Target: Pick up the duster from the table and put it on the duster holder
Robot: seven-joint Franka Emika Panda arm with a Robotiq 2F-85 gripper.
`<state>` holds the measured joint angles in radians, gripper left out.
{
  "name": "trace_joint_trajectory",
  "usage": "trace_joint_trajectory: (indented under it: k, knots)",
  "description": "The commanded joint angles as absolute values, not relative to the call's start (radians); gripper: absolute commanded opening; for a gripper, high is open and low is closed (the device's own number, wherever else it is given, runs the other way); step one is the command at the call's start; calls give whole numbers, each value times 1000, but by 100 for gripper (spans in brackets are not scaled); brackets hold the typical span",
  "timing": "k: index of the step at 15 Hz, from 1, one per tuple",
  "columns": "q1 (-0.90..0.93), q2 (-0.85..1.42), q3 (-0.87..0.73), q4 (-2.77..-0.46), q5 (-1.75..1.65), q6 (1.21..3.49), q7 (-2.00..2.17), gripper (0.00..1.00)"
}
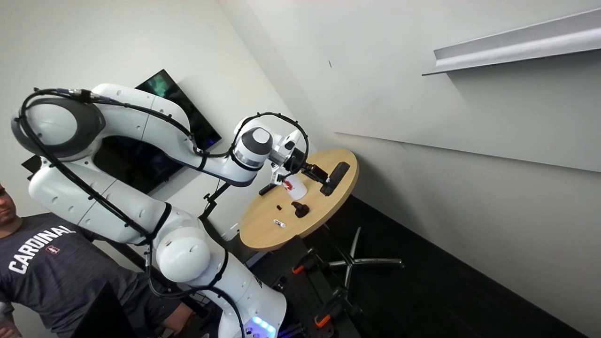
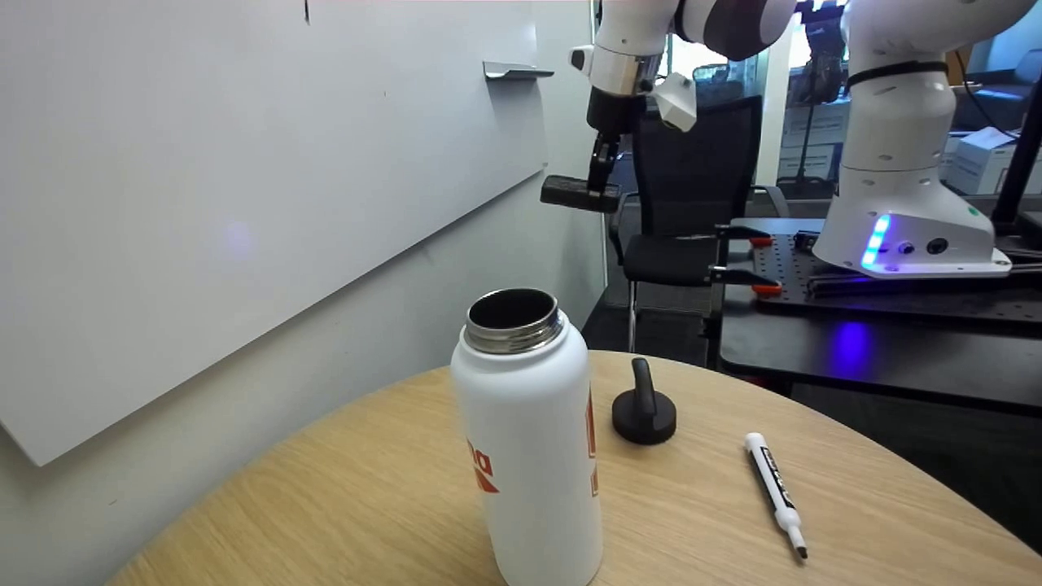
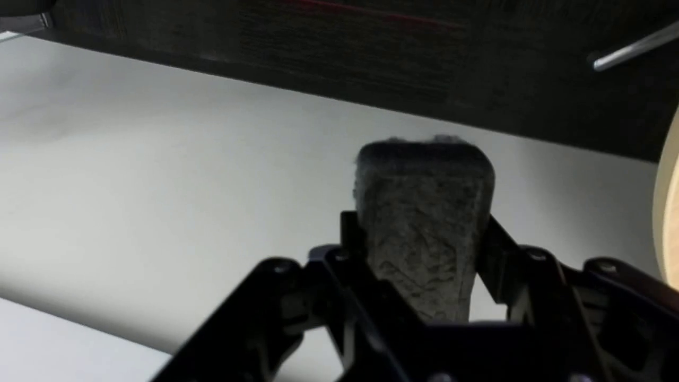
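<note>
The duster [image 1: 335, 178], a black oblong block, is held in the air; it also shows in an exterior view [image 2: 576, 194] and in the wrist view [image 3: 424, 212]. My gripper [image 1: 324, 177] is shut on it, with one finger on each side in the wrist view [image 3: 419, 239]. In an exterior view the gripper [image 2: 602, 181] points down and the duster sticks out toward the whiteboard. The round wooden table [image 1: 260, 220] is below and apart from the duster. The duster holder [image 1: 521, 47], a white ledge on the wall, also shows in an exterior view [image 2: 517, 72], higher than the duster.
A white-and-red bottle [image 2: 529, 439] stands open on the table. A black lid [image 2: 644, 415] and a white marker [image 2: 773, 492] lie near it. The whiteboard [image 2: 244, 203] runs along the wall. A black chair [image 2: 696, 179] and a seated person [image 1: 61, 267] are nearby.
</note>
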<state>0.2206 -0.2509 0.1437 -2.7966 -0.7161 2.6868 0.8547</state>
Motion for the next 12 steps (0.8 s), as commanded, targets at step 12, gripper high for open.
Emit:
trace_joint_trajectory:
  k: [12]
  knots:
    - [127,-323,120,-2761,-1007,2741,1357,29]
